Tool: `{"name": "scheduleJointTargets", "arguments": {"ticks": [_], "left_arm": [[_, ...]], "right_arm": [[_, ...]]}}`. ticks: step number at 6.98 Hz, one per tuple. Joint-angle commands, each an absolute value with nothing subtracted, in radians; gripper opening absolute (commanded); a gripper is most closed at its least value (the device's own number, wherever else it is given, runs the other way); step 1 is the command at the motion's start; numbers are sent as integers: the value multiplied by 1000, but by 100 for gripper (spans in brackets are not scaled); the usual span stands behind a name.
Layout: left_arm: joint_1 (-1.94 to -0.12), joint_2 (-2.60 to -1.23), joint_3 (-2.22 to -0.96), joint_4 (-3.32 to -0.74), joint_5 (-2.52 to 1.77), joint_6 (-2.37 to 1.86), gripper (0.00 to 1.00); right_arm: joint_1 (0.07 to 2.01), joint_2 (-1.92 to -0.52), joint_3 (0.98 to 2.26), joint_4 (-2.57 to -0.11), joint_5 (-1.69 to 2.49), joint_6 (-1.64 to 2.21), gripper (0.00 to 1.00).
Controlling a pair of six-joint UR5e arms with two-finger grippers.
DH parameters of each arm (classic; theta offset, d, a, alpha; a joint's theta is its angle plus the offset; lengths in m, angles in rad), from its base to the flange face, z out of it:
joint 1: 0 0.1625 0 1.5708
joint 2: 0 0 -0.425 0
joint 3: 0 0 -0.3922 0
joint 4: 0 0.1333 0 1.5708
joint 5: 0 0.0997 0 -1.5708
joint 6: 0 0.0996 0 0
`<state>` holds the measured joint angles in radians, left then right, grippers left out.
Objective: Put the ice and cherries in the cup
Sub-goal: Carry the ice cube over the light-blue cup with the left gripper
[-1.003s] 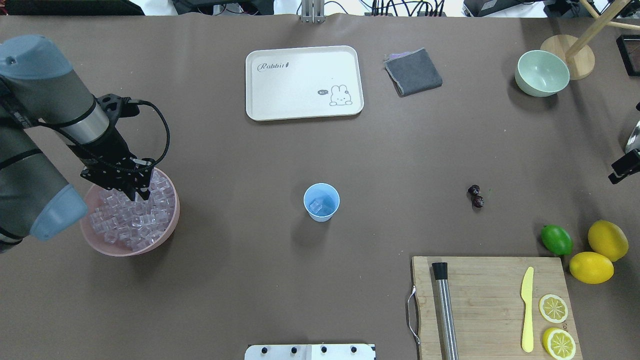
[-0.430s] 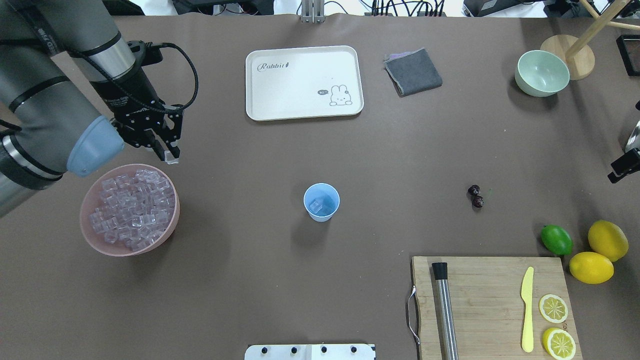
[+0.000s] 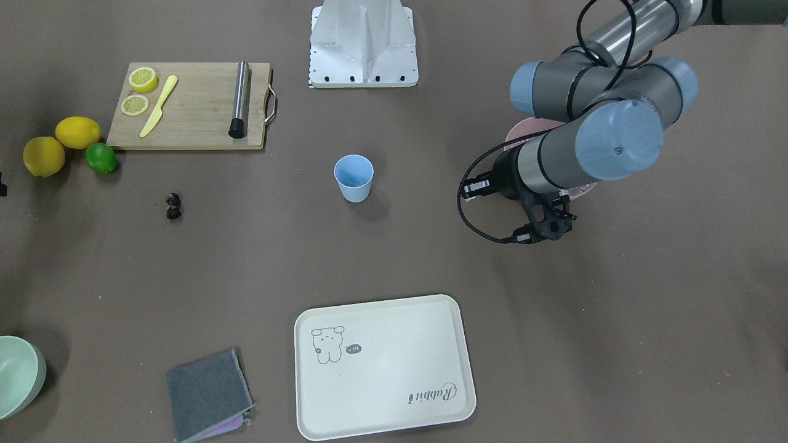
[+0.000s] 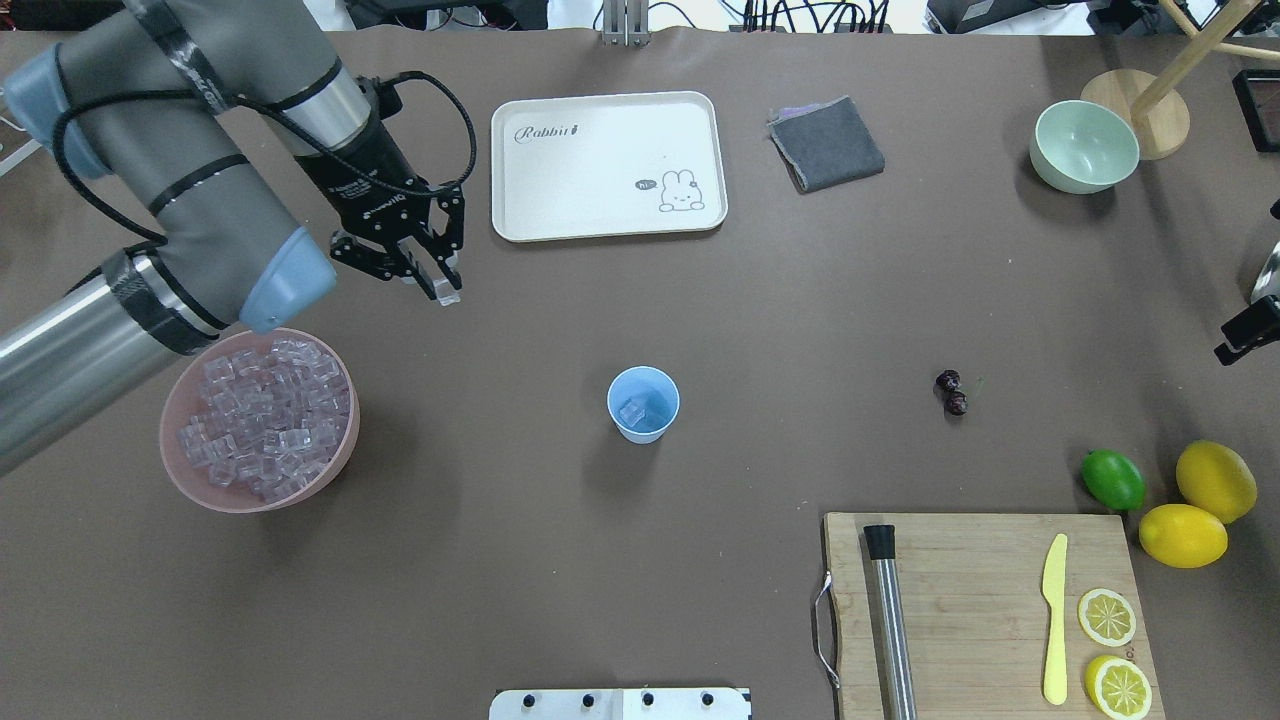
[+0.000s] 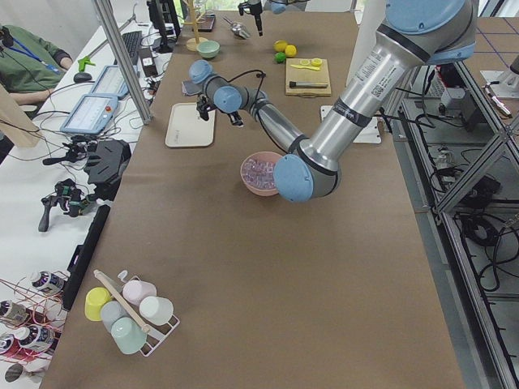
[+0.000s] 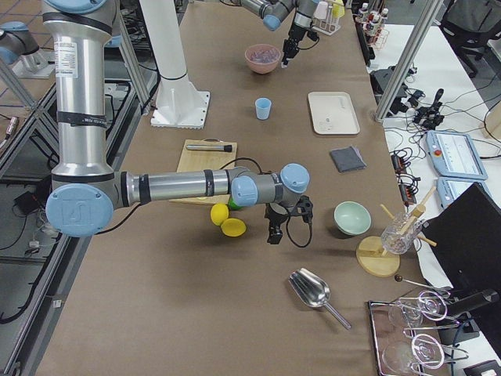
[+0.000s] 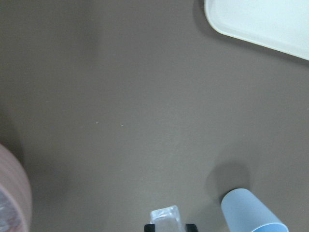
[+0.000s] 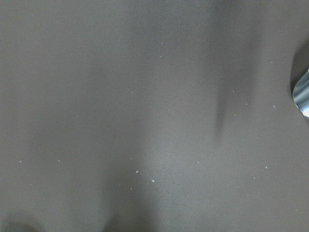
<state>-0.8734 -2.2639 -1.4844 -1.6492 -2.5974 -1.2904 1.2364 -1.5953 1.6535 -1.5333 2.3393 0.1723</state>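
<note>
We are seeing cup (image 4: 643, 404) standing at middle of surface (image 4: 560, 580), cube (image 4: 631, 411) lying inside; bowl (image 4: 196, 483) holding ice (image 4: 265, 415) sitting at its left, cherries (image 4: 951, 392) lying at its right, tray (image 4: 607, 167) lying behind.

Light blue tapered plastic cup (image 4: 643, 403) is showing plain. At its 9 o'clock, clear glassy ice (image 4: 265, 420) is glinting pinkish-white in round pink bowl (image 4: 190, 480). At 3 o'clock, tiny round cherries (image 4: 951, 392) are reading dark maroon. At 12 o'clock, cream rectangular tray (image 4: 600, 150) is carrying black rabbit line-drawing.
</note>
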Motion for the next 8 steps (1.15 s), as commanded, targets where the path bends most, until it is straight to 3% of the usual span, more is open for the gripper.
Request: {"name": "scheduleJointTargets", "arguments": {"ticks": [1, 4, 8], "left_arm": [[-810, -2380, -1347, -1758, -2594, -1451, 9], [-734, -2472, -1344, -1778, -2533, -1592, 9], [-646, -2468, -1347, -1925, -2411, -1743, 12]], "right_arm": [[1235, -1594, 1658, -1534, 2339, 173, 100], [1232, -1592, 1664, -1532, 2338, 173, 100], [1232, -1592, 1664, -1532, 2338, 179, 100]]}}
